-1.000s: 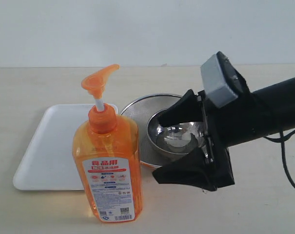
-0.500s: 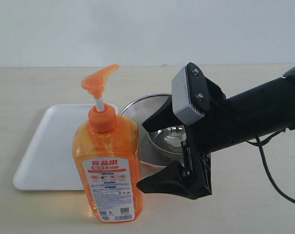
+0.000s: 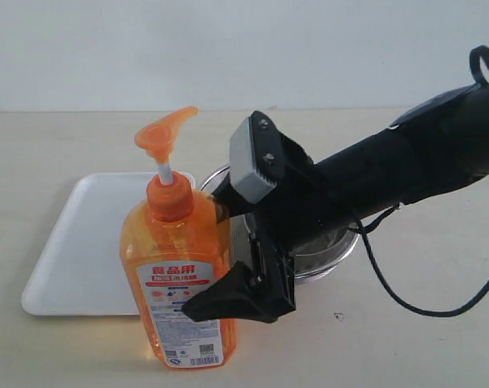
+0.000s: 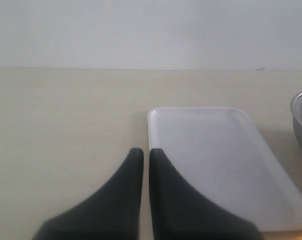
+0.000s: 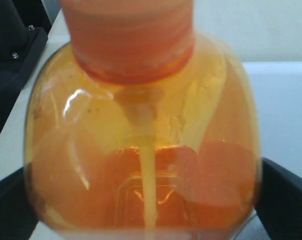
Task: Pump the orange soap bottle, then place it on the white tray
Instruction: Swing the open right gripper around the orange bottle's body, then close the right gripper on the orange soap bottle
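While spread wide, right pincer (image 3: 202, 255) flanks the orange soap bottle (image 3: 167, 250).

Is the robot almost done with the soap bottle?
Not nearly. No finished step shows: the pump head stands raised and the orange soap bottle stands on the table, in front of the white tray. In hand: the right gripper, jaws open, flanks its body. To do: pumping, lifting, placing.
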You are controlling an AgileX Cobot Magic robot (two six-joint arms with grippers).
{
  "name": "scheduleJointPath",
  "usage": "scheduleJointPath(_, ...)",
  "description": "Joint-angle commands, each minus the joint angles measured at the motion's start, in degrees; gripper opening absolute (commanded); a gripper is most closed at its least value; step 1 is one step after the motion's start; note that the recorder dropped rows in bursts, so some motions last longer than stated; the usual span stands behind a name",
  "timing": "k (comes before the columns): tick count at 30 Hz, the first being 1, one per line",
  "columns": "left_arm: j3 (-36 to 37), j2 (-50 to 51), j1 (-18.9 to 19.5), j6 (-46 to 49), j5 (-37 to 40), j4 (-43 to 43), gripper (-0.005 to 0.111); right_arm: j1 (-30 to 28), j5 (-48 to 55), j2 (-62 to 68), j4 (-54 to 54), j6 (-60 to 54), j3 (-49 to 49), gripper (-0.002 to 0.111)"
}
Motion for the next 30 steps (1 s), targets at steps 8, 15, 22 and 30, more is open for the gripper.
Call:
scheduleJointPath(8,0.21,-0.06,0.06,0.17,-0.04,0.01,0.005,3.38,-1.3,1.46,1.58,-0.52,-2.33,0.104)
scheduleJointPath(15,0.21,-0.06,0.06,0.17,-0.04,0.01,0.005,3.38,0.06,1.46,2.62,-0.52,-2.33,0.104)
scheduleJointPath(22,0.21,-0.06,0.06,0.17,-0.04,0.01,0.005,3.38,-0.02,1.46,2.19,1.17,-2.33,0.104)
scheduleJointPath(30,0.21,-0.06,0.06,0.17,-0.04,0.01,0.005,3.38,-3.07,1.46,2.08,1.61,-2.33,0.104)
